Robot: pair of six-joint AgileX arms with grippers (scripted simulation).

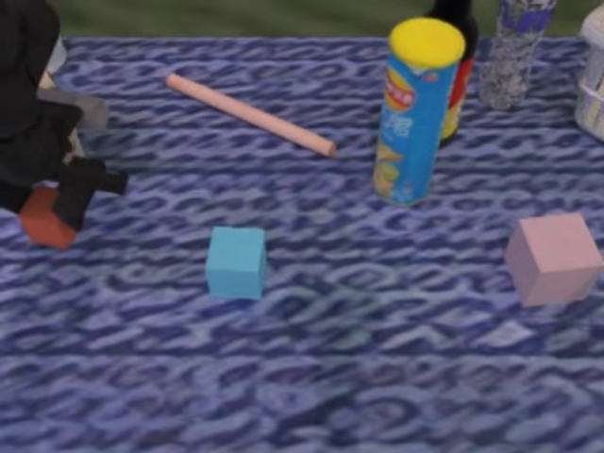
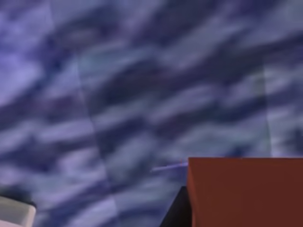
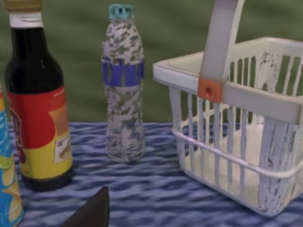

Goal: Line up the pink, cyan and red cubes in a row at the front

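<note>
Well to the left of the cyan cube (image 1: 236, 262), the left gripper (image 1: 58, 198) sits low over the orange-red cube (image 1: 44, 218), its dark fingers straddling the cube's upper right part; whether they actually pinch it I cannot tell. Right of the cyan cube, near the table's right edge, rests the pale pink cube (image 1: 553, 258). Behind the cyan cube lies a thin pink rod (image 1: 249, 114), and a blue chip can (image 1: 415, 113) stands farther right. Only a dark fingertip (image 3: 90, 210) of the right gripper shows, near a white basket (image 3: 236, 94).
</note>
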